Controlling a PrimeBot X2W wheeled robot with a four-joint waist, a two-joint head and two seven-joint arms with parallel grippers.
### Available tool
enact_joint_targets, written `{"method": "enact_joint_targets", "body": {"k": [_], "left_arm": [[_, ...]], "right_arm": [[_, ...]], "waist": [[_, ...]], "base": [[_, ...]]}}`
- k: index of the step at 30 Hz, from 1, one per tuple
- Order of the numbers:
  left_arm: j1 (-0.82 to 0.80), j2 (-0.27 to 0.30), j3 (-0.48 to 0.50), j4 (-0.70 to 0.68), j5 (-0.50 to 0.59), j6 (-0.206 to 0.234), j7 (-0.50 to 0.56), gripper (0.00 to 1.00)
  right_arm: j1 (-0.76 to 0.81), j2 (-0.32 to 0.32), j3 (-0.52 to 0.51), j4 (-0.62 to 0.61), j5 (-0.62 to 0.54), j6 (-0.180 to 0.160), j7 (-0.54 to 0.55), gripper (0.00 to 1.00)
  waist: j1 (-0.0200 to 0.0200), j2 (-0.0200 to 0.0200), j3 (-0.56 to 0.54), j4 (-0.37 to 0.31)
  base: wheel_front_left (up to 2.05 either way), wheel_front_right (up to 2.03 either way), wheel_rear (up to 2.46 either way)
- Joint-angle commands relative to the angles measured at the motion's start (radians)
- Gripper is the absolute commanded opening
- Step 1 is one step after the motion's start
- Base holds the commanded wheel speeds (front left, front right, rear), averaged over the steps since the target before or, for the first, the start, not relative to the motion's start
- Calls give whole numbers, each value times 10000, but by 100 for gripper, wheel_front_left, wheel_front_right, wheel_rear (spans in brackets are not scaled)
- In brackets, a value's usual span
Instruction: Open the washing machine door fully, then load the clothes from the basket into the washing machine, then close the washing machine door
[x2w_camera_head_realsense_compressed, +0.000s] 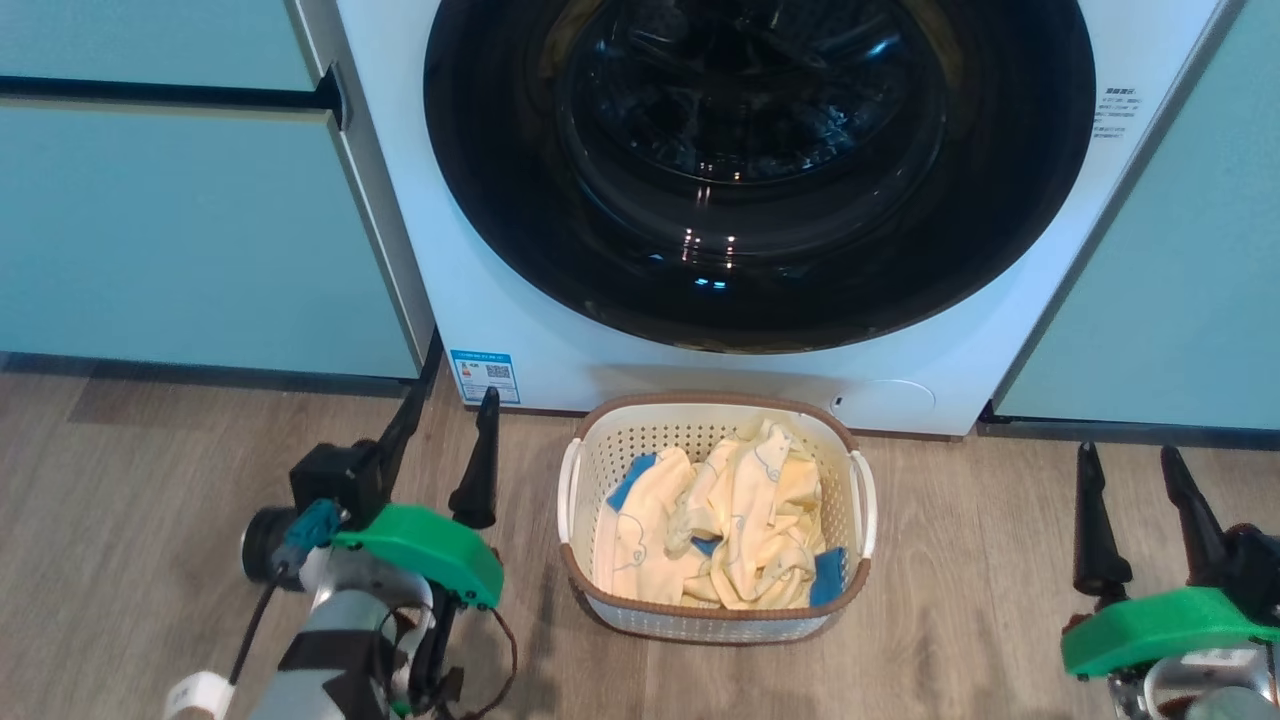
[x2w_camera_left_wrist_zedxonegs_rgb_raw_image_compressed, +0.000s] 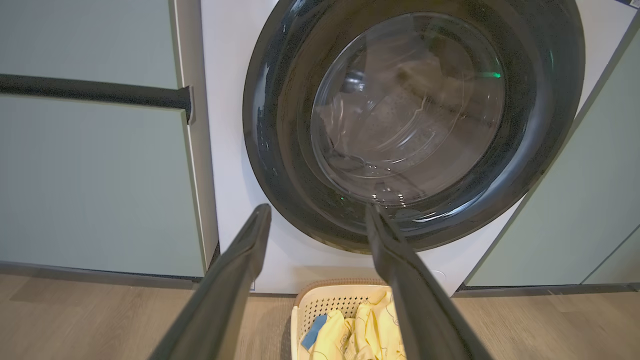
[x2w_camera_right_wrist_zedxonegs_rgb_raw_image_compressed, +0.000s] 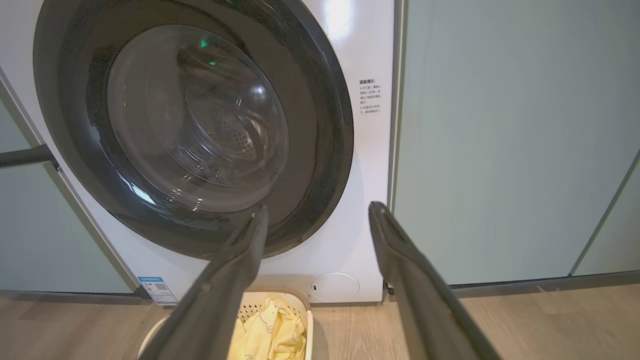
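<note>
While the washing machine door (x2w_camera_head_realsense_compressed: 760, 300) sits flush against the washing machine (x2w_camera_head_realsense_compressed: 540, 340), shut as far as I can judge, no step looks done. The clothes (x2w_camera_head_realsense_compressed: 740, 510) lie heaped in the basket (x2w_camera_head_realsense_compressed: 715, 402) on the floor (x2w_camera_head_realsense_compressed: 150, 520), just before the machine. The left tool (x2w_camera_head_realsense_compressed: 447, 415) and right tool (x2w_camera_head_realsense_compressed: 1128, 455) flank the basket, fingers spread, holding nothing. Opening, loading and closing all remain.

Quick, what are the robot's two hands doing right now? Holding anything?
Left gripper: open, holding nothing.
Right gripper: open, holding nothing.
</note>
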Motion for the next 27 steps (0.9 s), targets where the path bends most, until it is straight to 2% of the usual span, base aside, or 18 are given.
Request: {"method": "enact_joint_targets", "body": {"k": [1, 11, 22, 27], "left_arm": [[-648, 93, 306, -311, 369, -40, -198, 100], [-924, 71, 329, 31, 1406, -70, -488, 100], [-968, 48, 418, 485, 871, -271, -488, 100], [-1031, 44, 414, 685, 817, -232, -488, 100]], "right_arm": [[-538, -186, 220, -272, -332, 16, -203, 100], [-562, -210, 207, -130, -1071, 17, -494, 100], [-547, -210, 163, 327, -494, 17, -494, 100], [-564, -210, 168, 436, -242, 17, -494, 100]], "waist": [[0, 0, 1, 6], [0, 0, 2, 22], [0, 0, -34, 43], [0, 0, -50, 41]], "base": [[0, 0, 0], [0, 0, 0], [0, 0, 0], [0, 0, 0]]}}
